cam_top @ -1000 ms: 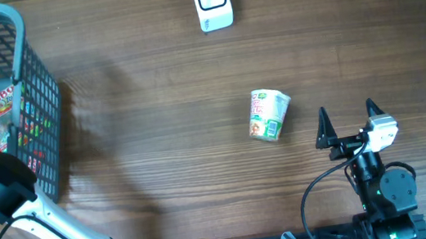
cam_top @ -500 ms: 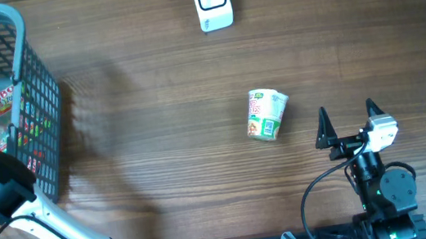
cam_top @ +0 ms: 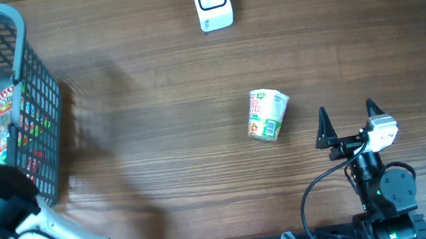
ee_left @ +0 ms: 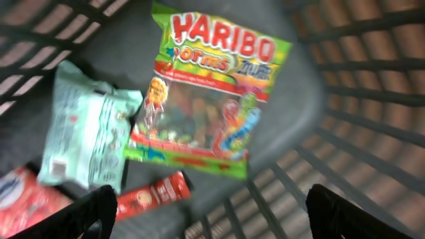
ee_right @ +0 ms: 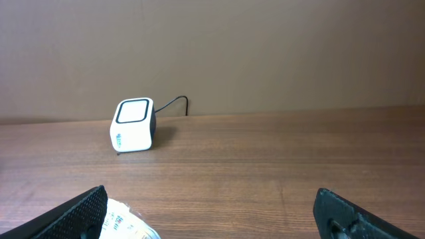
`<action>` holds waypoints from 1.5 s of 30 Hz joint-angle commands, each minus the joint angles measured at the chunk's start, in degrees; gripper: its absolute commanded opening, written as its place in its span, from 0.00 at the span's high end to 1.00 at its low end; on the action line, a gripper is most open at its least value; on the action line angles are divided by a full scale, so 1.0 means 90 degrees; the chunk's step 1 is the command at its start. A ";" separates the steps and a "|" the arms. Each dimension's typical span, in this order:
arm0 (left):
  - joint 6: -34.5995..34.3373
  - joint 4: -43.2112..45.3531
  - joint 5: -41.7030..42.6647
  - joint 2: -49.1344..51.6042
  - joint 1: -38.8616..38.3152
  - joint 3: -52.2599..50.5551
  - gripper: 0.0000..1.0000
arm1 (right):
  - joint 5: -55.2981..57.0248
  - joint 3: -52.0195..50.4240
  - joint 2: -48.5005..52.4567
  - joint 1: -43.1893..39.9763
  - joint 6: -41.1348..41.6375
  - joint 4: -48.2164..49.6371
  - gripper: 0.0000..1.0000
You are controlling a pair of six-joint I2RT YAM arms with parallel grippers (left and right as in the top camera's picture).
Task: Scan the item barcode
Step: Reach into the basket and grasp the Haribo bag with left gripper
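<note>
A Haribo gummy bag (ee_left: 212, 93) lies flat on the floor of the grey mesh basket (cam_top: 35, 85), with a mint-green packet (ee_left: 86, 133) and a small red bar (ee_left: 153, 194) next to it. My left gripper (ee_left: 209, 199) hovers above them, open and holding nothing. A white barcode scanner (cam_top: 211, 1) stands at the back of the table. A noodle cup (cam_top: 268, 115) lies on its side mid-table. My right gripper (cam_top: 347, 110) rests just right of the cup, open and empty.
The basket's mesh walls (ee_left: 372, 79) close in around the left gripper. A red-and-white packet (ee_left: 16, 199) lies at the basket's lower left. The scanner's cable (ee_right: 174, 103) runs off behind it. Bare wooden tabletop (cam_top: 156, 127) lies between basket, scanner and cup.
The left arm has shifted slightly over the basket, its body moving toward the table's front edge. The Haribo bag still lies flat. The right arm and cup have not moved.
</note>
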 commanded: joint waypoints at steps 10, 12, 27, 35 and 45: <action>-0.0699 0.0022 -0.0780 -0.2076 -0.1027 0.0012 0.06 | -0.0073 -0.0007 -0.0024 -0.0024 -0.0022 0.0022 0.00; -0.0750 0.0085 -0.1001 -0.2353 -0.1394 0.0012 0.06 | -0.0073 -0.0007 -0.0024 -0.0024 -0.0022 0.0022 0.00; -0.0850 0.2817 -0.1350 -0.5183 -0.1654 -0.4184 0.00 | -0.0073 -0.0007 -0.0024 -0.0024 -0.0022 0.0022 0.00; -0.0194 0.3796 0.0180 -0.3466 0.0342 -0.4641 0.00 | -0.0070 -0.0007 -0.0024 -0.0024 -0.0024 0.0022 0.00; 0.0857 0.4573 0.0410 -0.2232 0.0508 -0.4648 0.00 | -0.0073 -0.0007 -0.0024 -0.0024 -0.0024 0.0022 0.00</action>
